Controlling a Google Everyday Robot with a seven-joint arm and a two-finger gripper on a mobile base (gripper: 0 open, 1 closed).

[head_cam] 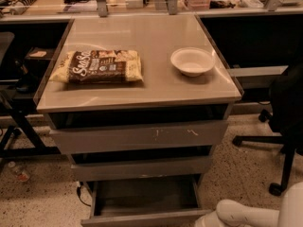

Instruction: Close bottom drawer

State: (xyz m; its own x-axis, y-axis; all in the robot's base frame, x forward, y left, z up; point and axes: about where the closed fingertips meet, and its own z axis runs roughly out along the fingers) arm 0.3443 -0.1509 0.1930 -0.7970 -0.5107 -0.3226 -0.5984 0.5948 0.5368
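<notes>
The bottom drawer [142, 196] of the grey cabinet stands pulled out, its shallow tray open to view and its narrow front strip [142, 218] near the lower edge of the picture. Above it are the middle front [142, 167] and the wide top front [139, 136] with pale scratch marks, both slightly out. Only a white arm segment [239, 213] shows at the lower right, beside the drawer's right front corner. The gripper itself is out of view.
On the cabinet top [156, 32] lie a brown snack bag [98, 66] and a white bowl [192, 61]. A black office chair [284, 108] stands at the right. Black stands and a bottle [18, 171] are on the floor at the left.
</notes>
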